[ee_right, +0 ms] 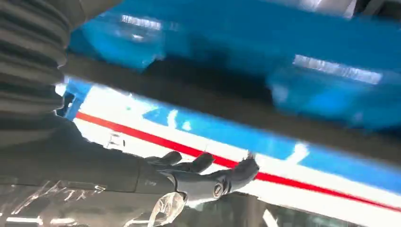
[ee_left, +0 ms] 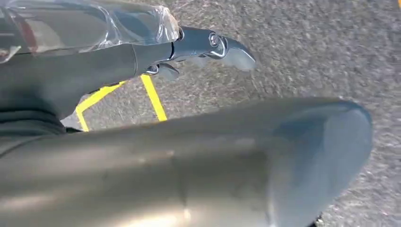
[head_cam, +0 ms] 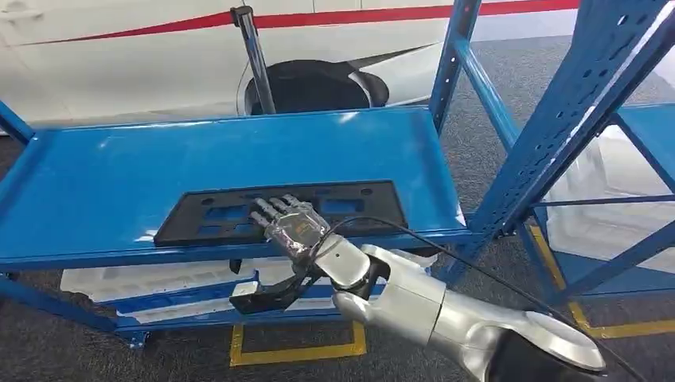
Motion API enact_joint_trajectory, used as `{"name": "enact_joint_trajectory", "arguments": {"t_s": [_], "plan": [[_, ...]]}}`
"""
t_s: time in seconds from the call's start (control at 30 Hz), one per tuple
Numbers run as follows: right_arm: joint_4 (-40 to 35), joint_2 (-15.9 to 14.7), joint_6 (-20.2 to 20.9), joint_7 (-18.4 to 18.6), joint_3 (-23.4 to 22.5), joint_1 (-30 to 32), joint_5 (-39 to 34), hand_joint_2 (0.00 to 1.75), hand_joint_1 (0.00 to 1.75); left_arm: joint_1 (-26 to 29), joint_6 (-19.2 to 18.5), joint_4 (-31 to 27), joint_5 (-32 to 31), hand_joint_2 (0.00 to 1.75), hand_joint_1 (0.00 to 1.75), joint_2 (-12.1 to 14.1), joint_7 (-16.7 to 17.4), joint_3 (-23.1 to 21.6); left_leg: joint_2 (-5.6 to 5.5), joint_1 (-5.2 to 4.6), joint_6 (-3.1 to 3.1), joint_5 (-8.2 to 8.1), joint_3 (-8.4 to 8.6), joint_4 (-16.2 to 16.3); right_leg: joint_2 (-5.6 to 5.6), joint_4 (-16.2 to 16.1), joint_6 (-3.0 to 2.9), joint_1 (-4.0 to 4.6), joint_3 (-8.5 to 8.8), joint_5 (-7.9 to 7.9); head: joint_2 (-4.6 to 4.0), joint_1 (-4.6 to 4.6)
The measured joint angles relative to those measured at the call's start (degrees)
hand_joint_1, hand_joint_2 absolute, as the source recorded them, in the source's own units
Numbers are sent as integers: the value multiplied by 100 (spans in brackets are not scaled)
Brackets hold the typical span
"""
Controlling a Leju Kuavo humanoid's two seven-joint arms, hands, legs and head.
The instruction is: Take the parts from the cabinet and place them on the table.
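Head view: a flat black plastic panel with rectangular cut-outs (head_cam: 278, 211) is seen lying on the blue shelf (head_cam: 119, 183) of the metal rack, near its front edge at the centre of the frame. The right hand (head_cam: 290, 223) hovers above the panel's middle, its fingers (head_cam: 267, 208) stretched flat over the surface; the panel is not grasped. A white vehicle body with a red stripe (head_cam: 382, 14) is visible behind the rack at the top of the frame. In the left wrist view, the left hand (ee_left: 142, 52) is shown over grey carpet (ee_left: 307, 42) and yellow floor tape (ee_left: 153, 97), with nothing held; whether its fingers are clenched cannot be told.
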Motion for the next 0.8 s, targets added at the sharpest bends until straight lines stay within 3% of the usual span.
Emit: {"name": "enact_joint_trajectory", "arguments": {"t_s": [0.03, 0.07, 0.1, 0.13, 0.17, 0.2, 0.23, 0.27, 0.37, 0.4, 0.43, 0.47, 0.5, 0.57, 0.6, 0.63, 0.67, 0.7, 0.73, 0.77, 0.8], "plan": [[-4, -7, -11, 13, 0, 0, -22, 175, 0, 11, 0, 0, 11, 0, 0, 0, 0, 0, -1, 9, -24, -142, -289, 494, 13, 2, -6, 9, 22, -29, 0, 0], [-17, -11, -15, 31, 0, 3, -63, 175, 0, 32, 0, 0, 11, 0, 0, 0, 0, 2, 1, 28, -48, -170, -504, 800, 7, 2, -29, 4, 45, -55, 0, -2], [-44, -13, -22, 50, 0, -4, -100, 175, 0, 56, 0, 0, 11, 0, 0, 0, 0, 2, 4, 42, -68, -58, -603, 822, 19, 3, -10, 5, 84, -91, 0, -2], [-57, -18, -31, 72, 0, -21, -111, 175, 0, 73, 0, 0, 9, 0, 0, 2, 0, 0, 4, 57, -72, 179, -553, 578, 34, 3, -4, 2, 133, -126, 0, -2], [-83, -17, -33, 90, -2, -47, -120, 175, 0, 80, 0, 0, 9, 0, 0, 4, 0, 0, 4, 61, -71, 485, -395, 145, 47, 3, 17, 2, 199, -167, 0, -2], [-111, -17, -31, 98, -6, -79, -153, 175, 0, 79, 0, 2, 9, 0, 0, 11, 0, 0, 4, 58, -30, 861, -161, -473, 51, 3, 38, 2, 281, -219, 0, -2], [-133, -17, -24, 105, -9, -102, -175, 175, 0, 78, 0, 2, 7, 0, 0, 15, 0, 2, 5, 49, 10, 1039, -31, -904, 50, -6, 62, 2, 329, -265, 0, -2], [-142, -24, -9, 105, -9, -131, -208, 175, 0, 78, 0, 11, 2, 0, 0, 17, 0, 2, 4, -1, 44, 969, 69, -949, 51, 4, 106, 50, 337, -296, 0, -4], [-194, -28, 63, 55, -7, -125, -316, 175, 0, 57, 0, 11, -11, 0, 0, 15, 0, 0, -3, -30, 136, 870, 96, -1013, 47, -50, 177, 16, 357, -330, 0, 9], [-225, -20, 70, 37, -9, -127, -348, 175, 0, 57, -2, 11, -20, 0, 0, 13, 0, 0, -6, 26, 162, 878, 168, -1073, 45, -49, 230, 47, 378, -376, 2, 9], [-245, -28, 98, 16, -9, -133, -362, 175, 0, 59, -2, 11, -30, 0, 0, 17, -2, 2, -6, 39, 190, 863, 229, -1106, 14, 66, 256, 22, 393, -407, 0, 17], [-249, -28, 131, 4, -4, -143, -387, 175, 0, 46, 2, 13, -39, 0, 0, 20, 0, 4, -1, 39, 247, 826, 275, -1107, 12, 319, 273, 19, 278, -507, 0, 22], [-249, -28, 173, -11, 2, -131, -431, 175, 0, 29, -4, 15, -48, 0, 0, 22, 0, 4, 1, 37, 285, 799, 311, -1107, 12, 751, 285, 9, 49, -678, 0, 24], [-249, -37, 332, -33, 37, -76, -601, 175, 0, 15, -11, 15, -50, 0, 0, 17, 0, 4, -1, 35, 311, 731, 377, -1107, 12, 1735, 314, 1, -555, -990, 0, 24], [-249, -46, 372, -33, 61, -54, -642, 175, 0, 20, -20, 15, -50, 0, 0, 17, 0, 2, -4, 35, 310, 703, 411, -1106, 11, 1919, 319, -5, -728, -963, 0, 24], [-249, -50, 387, -33, 83, -45, -656, 175, 0, 28, -17, 15, -50, 0, 0, 17, 0, 2, -11, 36, 299, 667, 455, -1106, 11, 1809, 321, -13, -764, -783, 0, 24], [-249, -50, 393, -35, 101, -48, -669, 175, 23, 29, -17, 15, -50, 0, 0, 17, -2, 2, -16, 36, 287, 634, 506, -1102, 10, 1441, 310, -16, -657, -488, 0, 24], [-249, -50, 453, -31, 111, -56, -724, 175, 12, 26, -20, 15, -55, 0, 0, 17, -22, 2, -21, 36, 271, 596, 563, -1102, 9, 928, 290, -16, -463, -164, 0, 24], [-249, -52, 685, 38, 125, -75, -906, 175, 168, 20, -20, 15, -92, 0, 0, 18, -37, 2, -23, 35, 248, 550, 620, -1102, 7, 375, 265, -13, -245, 143, 0, 24], [-236, -59, 976, 111, 153, -89, -1129, 175, 175, 9, -17, 13, -96, 0, 0, 15, -37, 2, -24, 15, 213, 509, 629, -1101, 10, 119, 235, 3, -117, 177, 0, 24], [-221, -57, 1247, 218, 188, -107, -1335, 175, 175, -17, -15, 15, -92, 0, 0, 15, -41, 2, -30, -14, 172, 479, 622, -1083, 16, -19, 204, 18, -81, 109, 2, 24]]}}
